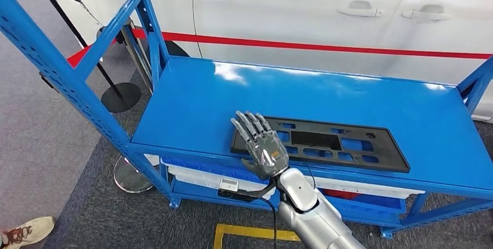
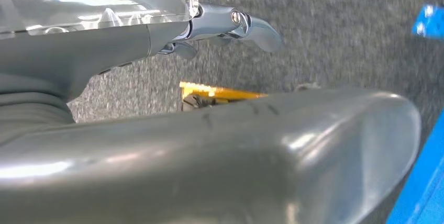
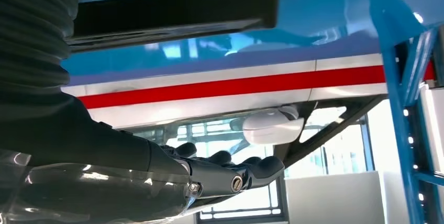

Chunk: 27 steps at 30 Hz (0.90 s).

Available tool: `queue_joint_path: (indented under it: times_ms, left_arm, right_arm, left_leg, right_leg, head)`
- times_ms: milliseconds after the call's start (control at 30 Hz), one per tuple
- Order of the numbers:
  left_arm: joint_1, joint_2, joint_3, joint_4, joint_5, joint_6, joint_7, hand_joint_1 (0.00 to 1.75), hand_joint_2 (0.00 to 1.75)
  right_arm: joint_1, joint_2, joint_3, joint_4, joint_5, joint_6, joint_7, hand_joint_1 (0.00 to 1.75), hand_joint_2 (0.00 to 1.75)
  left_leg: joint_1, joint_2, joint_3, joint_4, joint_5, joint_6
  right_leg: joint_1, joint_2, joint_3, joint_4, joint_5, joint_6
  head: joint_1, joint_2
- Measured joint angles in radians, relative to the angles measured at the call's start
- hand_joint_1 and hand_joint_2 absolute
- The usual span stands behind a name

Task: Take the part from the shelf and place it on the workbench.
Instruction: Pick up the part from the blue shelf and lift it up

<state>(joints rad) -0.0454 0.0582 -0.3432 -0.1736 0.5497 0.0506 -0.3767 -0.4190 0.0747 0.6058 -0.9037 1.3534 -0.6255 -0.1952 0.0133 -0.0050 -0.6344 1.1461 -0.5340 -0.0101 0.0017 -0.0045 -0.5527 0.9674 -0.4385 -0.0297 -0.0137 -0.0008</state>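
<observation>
Head view: we see our right hand (image 1: 263,145) reaching over the front edge of the blue shelf (image 1: 192,98), fingers spread and extended, holding nothing.
Part: the flat black part (image 1: 337,144) with cut-outs lies on the top deck of the shelf, along the front edge and toward the right-hand end; our hand overlaps its left end.
Contact: we cannot tell from these pictures whether the hand touches the part or hovers just above it.
Right wrist view: the right hand (image 3: 209,174) shows fingers apart and empty, with the dark slab of the part (image 3: 173,12) close across from them.
Left hand: the left hand (image 2: 230,25) hangs over grey carpet (image 2: 340,30); fingers partly seen, so we cannot tell how they lie.
Step in hand: we judge this to be the approach to the grasp; nothing is lifted yet.
Doing it well: we would take the part at its front rim near the corner, thumb under the overhang if there is one, fingers on top, and close firmly before lifting.
Risk: a thin, wide plate held at one corner may tilt or slip; we would lift slowly and keep it level clear of the blue upright (image 1: 58,74).
Surroundings: a white car (image 1: 302,10) stands behind the shelf.
</observation>
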Motion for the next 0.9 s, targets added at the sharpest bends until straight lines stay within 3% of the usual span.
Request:
queue_joint_path:
  times_ms: [67, 100, 133, 233, 300, 400, 433, 533, 567, 600, 633, 667, 700, 767, 800, 900]
  left_arm:
    - [0.0, 0.0, -0.002, 0.0, -0.003, 0.0, 0.0, 0.0, 0.0]
    - [0.001, 0.001, -0.004, 0.0, -0.004, 0.0, 0.0, 0.0, 0.0]
    - [0.002, 0.002, -0.005, 0.0, -0.005, 0.0, 0.0, 0.0, 0.0]
    - [0.001, 0.005, -0.008, 0.0, -0.006, 0.0, 0.001, 0.0, 0.0]
    - [-0.001, 0.005, -0.01, 0.0, -0.006, 0.0, 0.001, 0.0, 0.0]
    - [-0.001, 0.004, -0.011, 0.0, -0.006, 0.0, 0.002, 0.0, 0.0]
    - [-0.001, 0.004, -0.012, 0.0, -0.006, 0.0, 0.002, 0.0, 0.0]
    - [-0.003, 0.004, -0.013, 0.0, -0.006, 0.0, 0.002, 0.0, 0.0]
    - [-0.003, 0.004, -0.013, 0.0, -0.006, 0.0, 0.002, 0.0, 0.0]
    - [-0.003, 0.004, -0.014, 0.0, -0.006, 0.0, 0.001, 0.0, 0.0]
    - [-0.003, 0.004, -0.014, 0.0, -0.005, 0.0, 0.001, 0.0, 0.0]
    - [-0.003, 0.004, -0.015, 0.0, -0.005, 0.0, 0.0, 0.0, 0.0]
    - [-0.004, 0.003, -0.015, 0.0, -0.005, 0.0, 0.0, 0.0, 0.0]
    - [-0.005, -0.001, -0.016, 0.0, -0.004, 0.0, -0.001, 0.0, 0.0]
    - [-0.005, -0.003, -0.016, 0.0, -0.003, 0.0, -0.002, 0.0, 0.0]
    - [-0.006, -0.005, -0.017, 0.0, 0.001, 0.0, -0.005, 0.0, 0.0]
  right_arm:
    - [-0.008, 0.003, 0.0, 0.03, 0.002, -0.006, 0.008, 0.0, 1.75]
    - [-0.009, 0.003, 0.0, 0.043, 0.003, -0.007, 0.011, 0.0, 1.75]
    - [-0.011, 0.003, 0.0, 0.054, 0.005, -0.009, 0.014, 0.0, 1.75]
    - [-0.022, 0.003, -0.004, 0.083, 0.015, -0.017, 0.03, 0.0, 1.75]
    - [-0.03, 0.002, -0.009, 0.097, 0.02, -0.024, 0.038, 0.0, 1.75]
    - [-0.038, 0.002, -0.016, 0.112, 0.027, -0.033, 0.049, 0.0, 1.75]
    - [-0.04, 0.002, -0.019, 0.116, 0.034, -0.035, 0.057, 0.0, 1.75]
    - [-0.045, 0.0, -0.039, 0.136, 0.078, -0.049, 0.107, 0.0, 1.75]
    - [-0.046, -0.001, -0.047, 0.145, 0.099, -0.056, 0.131, 0.0, 1.75]
    - [-0.046, -0.001, -0.056, 0.155, 0.119, -0.063, 0.152, 0.0, 1.75]
    - [-0.047, -0.001, -0.065, 0.165, 0.136, -0.069, 0.17, 0.0, 1.75]
    - [-0.049, -0.001, -0.073, 0.173, 0.147, -0.073, 0.182, 0.21, 1.75]
    - [-0.053, -0.001, -0.08, 0.179, 0.154, -0.075, 0.189, 0.51, 1.75]
    - [-0.061, -0.001, -0.091, 0.188, 0.162, -0.076, 0.194, 1.13, 1.75]
    - [-0.063, -0.001, -0.095, 0.193, 0.166, -0.076, 0.197, 1.26, 1.75]
    - [-0.063, -0.002, -0.109, 0.202, 0.18, -0.076, 0.215, 1.28, 1.75]
  left_leg:
    - [0.001, 0.0, -0.058, 0.12, -0.046, -0.006]
    - [0.002, 0.0, -0.071, 0.144, -0.046, -0.008]
    - [0.003, 0.001, -0.065, 0.13, -0.026, -0.01]
    - [0.006, 0.001, 0.02, -0.046, 0.058, -0.011]
    - [0.005, -0.002, 0.041, -0.095, 0.065, 0.0]
    - [0.004, -0.002, 0.037, -0.095, 0.069, 0.019]
    - [0.006, -0.002, 0.037, -0.097, 0.071, 0.024]
    - [0.008, -0.001, 0.035, -0.098, 0.073, 0.033]
    - [0.007, -0.001, 0.034, -0.098, 0.073, 0.034]
    - [0.007, -0.001, 0.034, -0.098, 0.073, 0.034]
    - [0.007, -0.002, 0.035, -0.098, 0.073, 0.034]
    - [0.006, -0.002, 0.036, -0.098, 0.073, 0.034]
    - [0.004, -0.003, 0.038, -0.099, 0.073, 0.034]
    - [0.003, -0.004, 0.041, -0.103, 0.074, 0.03]
    - [0.005, -0.003, 0.041, -0.106, 0.076, 0.027]
    - [0.007, -0.002, 0.043, -0.116, 0.083, 0.011]
  right_leg:
    - [0.002, -0.001, -0.002, 0.004, -0.001, -0.002]
    - [0.002, -0.001, -0.003, 0.008, -0.004, -0.001]
    - [0.002, 0.0, -0.005, 0.013, -0.006, 0.0]
    - [0.0, 0.003, -0.011, 0.043, -0.025, 0.014]
    - [0.003, 0.005, -0.021, 0.06, -0.033, 0.023]
    - [0.004, 0.006, -0.027, 0.068, -0.037, 0.032]
    - [0.003, 0.006, -0.034, 0.086, -0.051, 0.037]
    - [-0.004, 0.005, -0.109, 0.247, -0.139, 0.054]
    - [-0.006, 0.005, -0.139, 0.309, -0.161, 0.057]
    - [-0.007, 0.005, -0.157, 0.342, -0.165, 0.058]
    - [-0.007, 0.005, -0.159, 0.342, -0.151, 0.056]
    - [-0.005, 0.006, -0.142, 0.304, -0.121, 0.051]
    - [-0.003, 0.006, -0.108, 0.234, -0.082, 0.043]
    - [0.005, 0.004, -0.047, 0.104, -0.035, 0.022]
    - [0.01, 0.003, -0.03, 0.066, -0.024, 0.013]
    - [0.012, 0.002, -0.022, 0.036, -0.013, 0.002]
  head:
    - [0.0, 0.0]
    - [0.0, 0.0]
    - [0.0, 0.0]
    - [-0.001, 0.0]
    - [-0.001, 0.0]
    - [-0.001, 0.0]
    - [0.0, 0.0]
    - [0.003, 0.0]
    - [0.003, 0.0]
    - [0.003, 0.0]
    - [0.003, 0.0]
    - [0.003, 0.0]
    - [0.003, 0.0]
    - [0.002, 0.0]
    - [0.003, 0.0]
    - [0.006, 0.0]
